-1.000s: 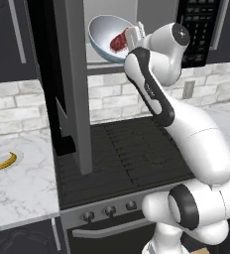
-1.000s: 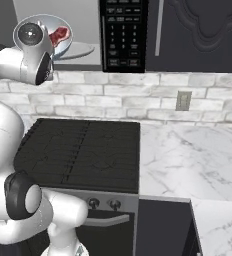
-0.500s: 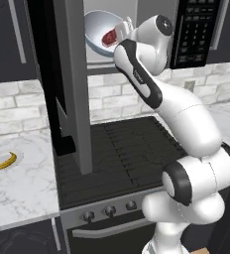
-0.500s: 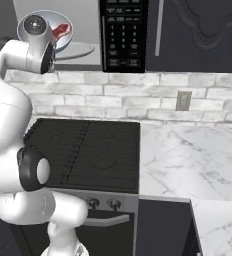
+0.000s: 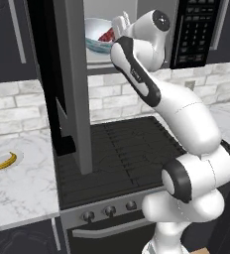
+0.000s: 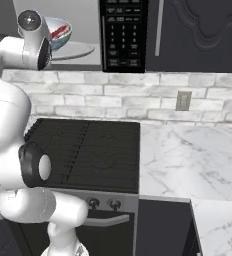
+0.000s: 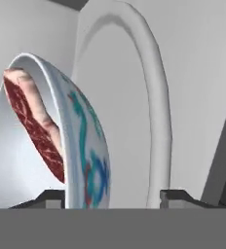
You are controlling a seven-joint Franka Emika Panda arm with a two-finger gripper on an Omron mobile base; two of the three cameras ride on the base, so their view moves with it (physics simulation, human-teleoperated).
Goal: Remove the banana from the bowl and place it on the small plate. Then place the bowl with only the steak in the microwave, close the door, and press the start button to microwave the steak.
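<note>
Gripper sits up inside the microwave, fingers spread apart on either side of the bowl's rim; I can't tell whether they touch it, and I judge the grip slack. I see the bowl tilted above the grey turntable, steak inside. It's white within, blue and teal pattern outside; the steak is dark red and marbled. I'd treat the bowl as stiff, smooth and breakable, best taken by its rim. On the left counter, the banana lies on the small plate; the door stands open.
</note>
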